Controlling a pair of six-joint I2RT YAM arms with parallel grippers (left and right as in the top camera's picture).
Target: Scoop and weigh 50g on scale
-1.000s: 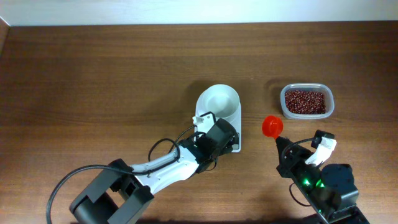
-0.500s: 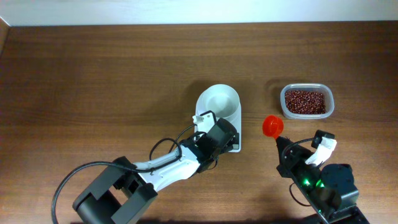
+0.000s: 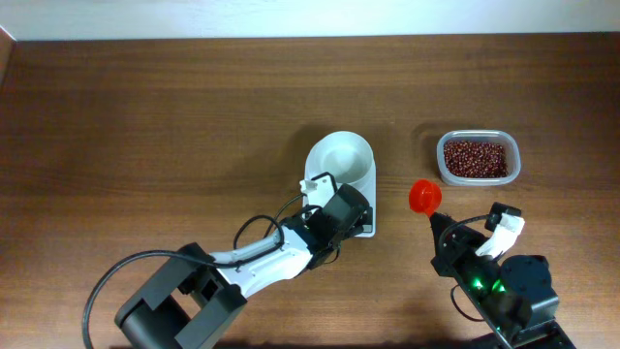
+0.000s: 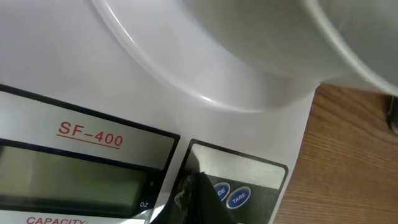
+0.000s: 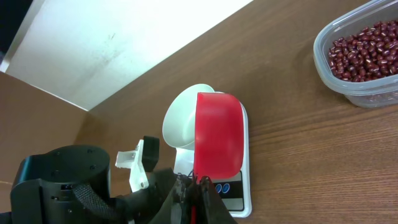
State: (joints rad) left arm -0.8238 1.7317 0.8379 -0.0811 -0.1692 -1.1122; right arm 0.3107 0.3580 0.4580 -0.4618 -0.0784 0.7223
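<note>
- The left end effector [image 4: 198, 196] has its fingers pressed together into one dark tip and holds nothing.
- That tip sits over the button panel of the scale [image 4: 74, 68], just left of the two blue buttons [image 4: 230, 196] and right of the grey display [image 4: 68, 171]. Whether it touches the panel cannot be told.
- The scale's round white bowl [image 3: 341, 161] stands on the end farther from the arm.
- The right end effector [image 5: 193, 193] is pinched on the handle of the orange-red scoop [image 5: 216, 142].
- In the overhead view the scoop sits between the scale and the tub, over bare desk [image 3: 145, 116].
- The beans [image 3: 475, 158] lie heaped in the clear tub [image 5: 373, 93], to the right of the scale and well apart from it.
</note>
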